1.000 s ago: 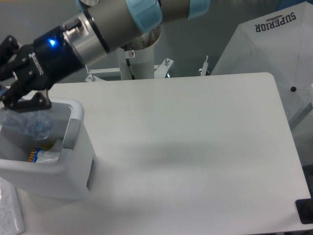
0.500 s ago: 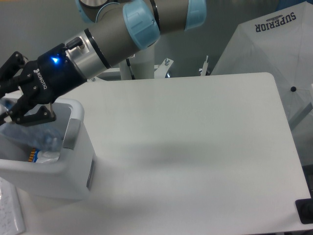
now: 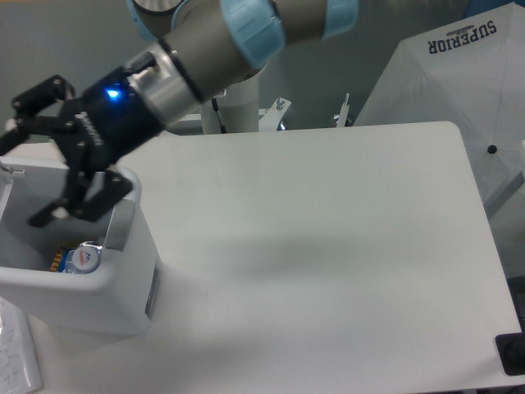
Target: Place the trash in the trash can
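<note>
The trash, a crushed clear bottle with a red-and-white label showing, lies low inside the trash can, against its right inner wall; a bit of orange and blue shows beside it. The wrapper cannot be made out. The trash can stands at the left end of the white counter. The hand hangs above the can's opening, its two black fingers spread wide apart, holding nothing.
</note>
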